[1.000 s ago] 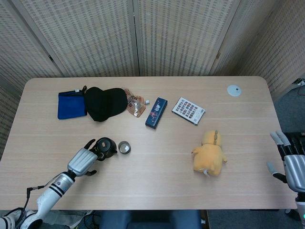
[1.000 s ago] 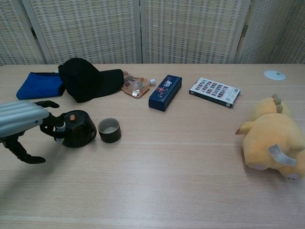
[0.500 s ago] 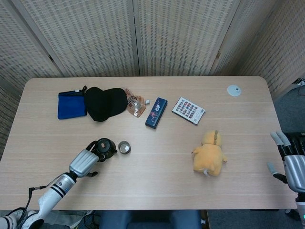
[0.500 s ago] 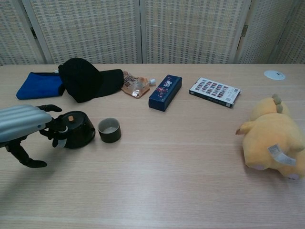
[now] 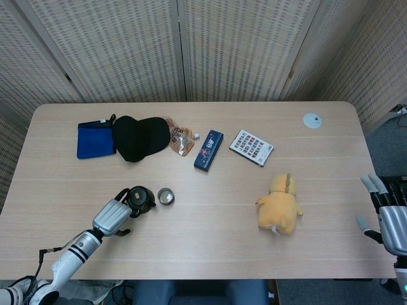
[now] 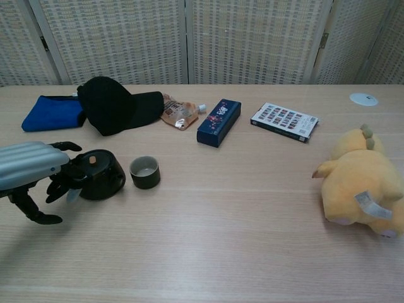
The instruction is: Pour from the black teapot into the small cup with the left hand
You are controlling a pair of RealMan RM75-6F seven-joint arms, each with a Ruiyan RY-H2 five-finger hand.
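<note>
The black teapot [image 5: 141, 198] [image 6: 101, 175] stands at the table's front left, its lid knob facing up. Just to its right is the small dark cup [image 5: 166, 196] [image 6: 144, 172], upright, a narrow gap away from the pot. My left hand [image 5: 113, 217] [image 6: 31, 170] is at the pot's left side, with its fingers curled around the handle and its thumb hanging lower, off the pot. My right hand [image 5: 389, 216] hovers past the table's right edge with its fingers spread, holding nothing; the chest view does not show it.
Behind the teapot lie a black cap [image 5: 140, 137], a blue pouch [image 5: 95, 140] and a snack sachet [image 5: 180, 141]. Further right are a dark blue box [image 5: 208, 150] and a patterned card box [image 5: 251, 147]. A yellow plush [image 5: 280, 204] sits front right, a white disc [image 5: 312, 120] far back.
The left hand's fingers have closed in around the teapot's handle. The pot has shifted slightly left and tipped a little toward the hand. The right hand has stayed still.
</note>
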